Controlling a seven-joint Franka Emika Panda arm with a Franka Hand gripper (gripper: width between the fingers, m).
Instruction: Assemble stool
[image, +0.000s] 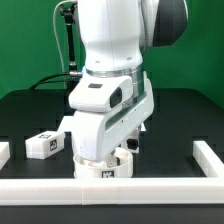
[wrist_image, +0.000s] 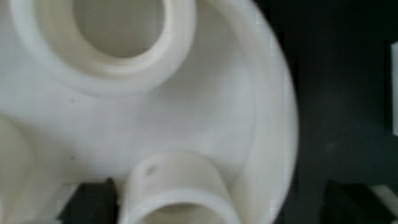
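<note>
White seat (wrist_image: 196, 110) fills wrist view. Over it the gripper (image: 104, 156), fingers mostly open. Loose leg (image: 45, 146) lower left; border rail (image: 160, 188) just beside seat, open table (image: 180, 120) right.

**Stool kit, white plastic**
- Seat (image: 103, 170): thick round disc resting low on the dark tabletop (image: 182, 116). A black-and-white tag on its rim faces the exterior view, and its lower part is hidden.
- Socket (wrist_image: 128, 35): large smooth-lipped oval opening in the seat's face.
- Stub (wrist_image: 178, 190): short hollow-ended tube standing off the same face. Leg or boss, cannot tell.
- First leg (image: 42, 146): short tagged block lying to the exterior view's left of the seat, apart from it.
- Second leg (image: 66, 124): also left of the seat, farther back, partly hidden.
</note>
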